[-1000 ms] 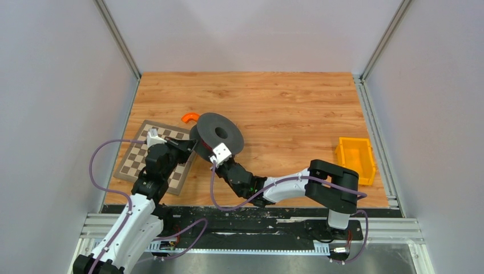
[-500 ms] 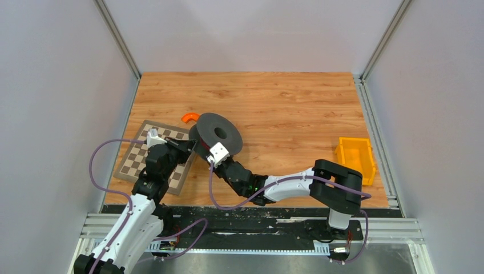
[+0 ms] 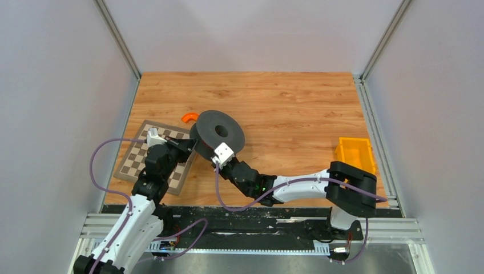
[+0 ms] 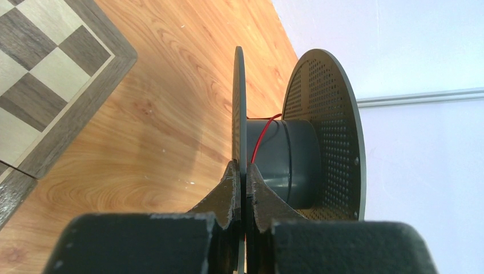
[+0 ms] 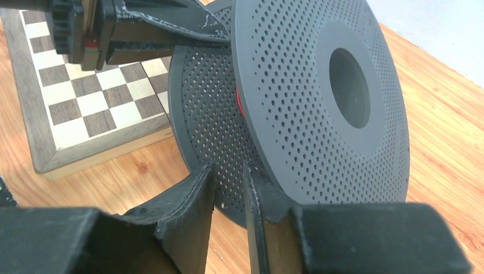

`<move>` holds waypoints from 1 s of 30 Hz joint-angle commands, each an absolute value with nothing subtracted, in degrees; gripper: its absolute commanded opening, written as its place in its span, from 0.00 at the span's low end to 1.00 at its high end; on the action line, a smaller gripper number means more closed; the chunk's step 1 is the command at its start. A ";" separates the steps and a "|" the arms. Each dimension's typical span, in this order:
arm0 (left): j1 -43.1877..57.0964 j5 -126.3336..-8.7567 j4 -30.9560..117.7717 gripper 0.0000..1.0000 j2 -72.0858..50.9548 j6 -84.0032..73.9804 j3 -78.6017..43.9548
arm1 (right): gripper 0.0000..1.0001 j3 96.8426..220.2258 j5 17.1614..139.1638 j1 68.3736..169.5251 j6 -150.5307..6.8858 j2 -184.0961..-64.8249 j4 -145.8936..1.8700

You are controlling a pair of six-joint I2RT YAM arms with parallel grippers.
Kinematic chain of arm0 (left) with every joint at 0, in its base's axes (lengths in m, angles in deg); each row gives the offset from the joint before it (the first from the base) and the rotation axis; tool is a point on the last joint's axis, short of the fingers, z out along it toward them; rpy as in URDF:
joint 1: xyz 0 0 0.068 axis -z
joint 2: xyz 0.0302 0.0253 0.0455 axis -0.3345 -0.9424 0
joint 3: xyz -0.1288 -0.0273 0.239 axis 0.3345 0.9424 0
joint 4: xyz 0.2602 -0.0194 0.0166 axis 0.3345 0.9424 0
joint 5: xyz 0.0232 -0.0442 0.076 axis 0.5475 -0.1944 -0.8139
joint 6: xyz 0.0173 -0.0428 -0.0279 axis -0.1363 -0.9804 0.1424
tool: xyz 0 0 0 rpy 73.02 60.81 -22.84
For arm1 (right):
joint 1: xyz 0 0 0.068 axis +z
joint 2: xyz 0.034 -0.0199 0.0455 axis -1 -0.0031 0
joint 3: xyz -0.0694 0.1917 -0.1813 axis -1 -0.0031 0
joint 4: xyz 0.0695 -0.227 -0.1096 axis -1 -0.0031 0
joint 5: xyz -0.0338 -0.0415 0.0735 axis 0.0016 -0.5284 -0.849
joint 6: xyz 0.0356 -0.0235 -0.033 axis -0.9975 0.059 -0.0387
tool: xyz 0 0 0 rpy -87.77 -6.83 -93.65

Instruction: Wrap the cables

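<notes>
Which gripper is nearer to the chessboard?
Left. The left gripper is beside the chessboard's right edge, shut on the spool; the right gripper is farther right.

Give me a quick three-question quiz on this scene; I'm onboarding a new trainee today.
1. True or false: the left claw is clamped on a flange of the spool.
2. Which flat thing lies just left of the spool in the top view? A) chessboard B) plate C) towel
3. Fill in: the wire on the spool's hub is ____.
Key: 1 true; 2 A; 3 red.
</notes>
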State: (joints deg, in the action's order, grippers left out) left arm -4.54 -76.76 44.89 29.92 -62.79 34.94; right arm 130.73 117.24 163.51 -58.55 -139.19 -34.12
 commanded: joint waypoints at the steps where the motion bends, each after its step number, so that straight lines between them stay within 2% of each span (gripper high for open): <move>1: -4.18 -74.58 36.21 0.00 30.45 -64.39 32.29 | 0.28 129.98 115.77 163.21 -58.80 -133.96 -36.59; 8: -4.33 -73.04 33.19 0.00 27.90 -61.76 31.64 | 0.29 125.58 105.15 163.39 -61.39 -123.60 -40.01; 11: -4.43 -70.91 31.60 0.00 24.33 -60.78 30.55 | 0.30 124.43 96.00 163.47 -59.72 -118.85 -42.32; 16: -4.46 -67.14 25.98 0.00 17.24 -59.29 28.89 | 0.31 123.82 88.34 163.57 -62.11 -109.65 -48.46; 22: -4.56 -59.20 15.73 0.00 3.12 -60.17 25.36 | 0.37 122.26 92.96 163.58 -63.49 -97.57 -54.82; 30: -4.48 -52.66 0.07 0.00 -20.34 -63.87 15.88 | 0.54 116.40 106.54 163.45 -63.49 -87.70 -55.76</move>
State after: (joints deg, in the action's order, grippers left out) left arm -4.54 -57.50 16.63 -12.50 -60.26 22.31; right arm 118.56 99.13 163.51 -63.05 -89.75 -53.24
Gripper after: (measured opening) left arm 0.015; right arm 0.501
